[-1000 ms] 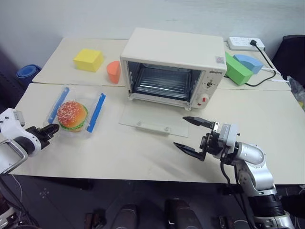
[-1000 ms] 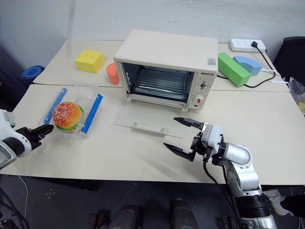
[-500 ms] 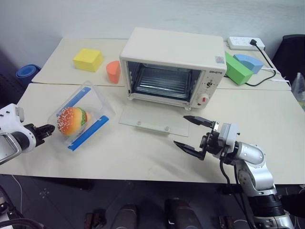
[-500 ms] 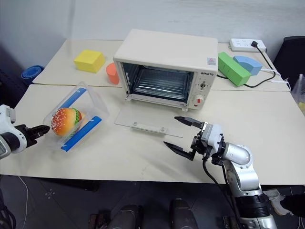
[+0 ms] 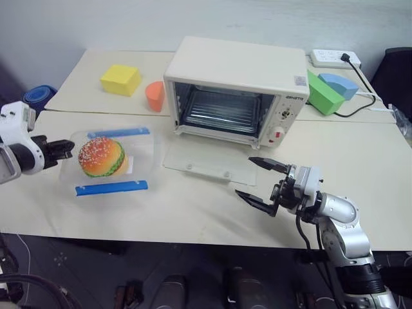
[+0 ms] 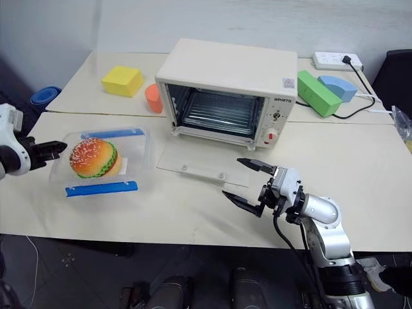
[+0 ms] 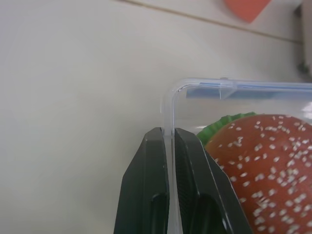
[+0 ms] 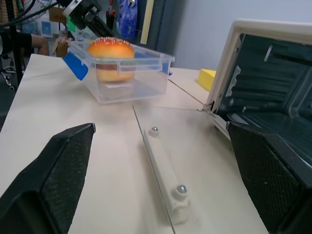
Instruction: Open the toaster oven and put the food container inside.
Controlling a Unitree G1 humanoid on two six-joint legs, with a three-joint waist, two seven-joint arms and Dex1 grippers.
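Change: since a second before, the clear plastic food container (image 5: 111, 161) with toy hamburger had been lifted clear of the tabletop (image 5: 193, 206).
Left end effector (image 5: 66, 147): clamped on the container's rim.
Right end effector (image 5: 255, 178): spread wide, empty.
Cream-white toaster oven (image 5: 238, 87): door lowered flat.

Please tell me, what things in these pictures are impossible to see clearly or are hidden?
- Right eye view: the left gripper is cut off by the picture's edge, and the container wall covers its grip point.
- Left wrist view: most of the container is outside the frame.
- Head views: labels by the oven knobs are too small to read.
- Oven interior: its rear is dark.
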